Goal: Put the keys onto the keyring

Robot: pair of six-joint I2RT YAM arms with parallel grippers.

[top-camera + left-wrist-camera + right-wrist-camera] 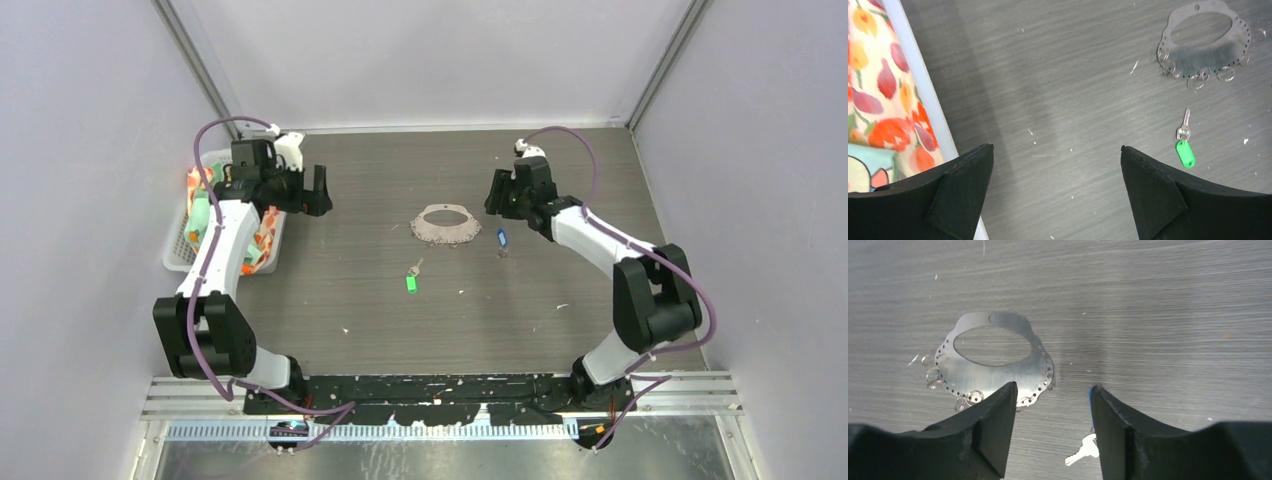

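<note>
Two keys loose on the bench [350, 330], neither on the keyring [446, 225].

Far left of the keyring: white basket [176, 252] with flowered cloth inside, at the bench's left edge.

Just right of the basket and well left of the keyring: left arm [225, 240], left jaws spread wide above bare bench, holding nothing.

Near the keyring, slightly to its left and on the side toward the arm bases: green key [411, 281], lying flat with its silver blade pointing back toward the keyring, well apart from the left jaws.

At mid-bench, the keyring itself: flat grey metal with an oval opening, a row of holes along the rim, and several small wire rings strung on the edge.

Just right of the keyring, not touching it: blue key [501, 238], flat on the bench.

Close by the blue key: right jaws partly parted, nothing clamped between. In the wrist view, silver blade in the gap, blue head mostly hidden behind one finger.

Further right of the keyring: right arm [600, 240], reaching in from the bench's right side.
</note>
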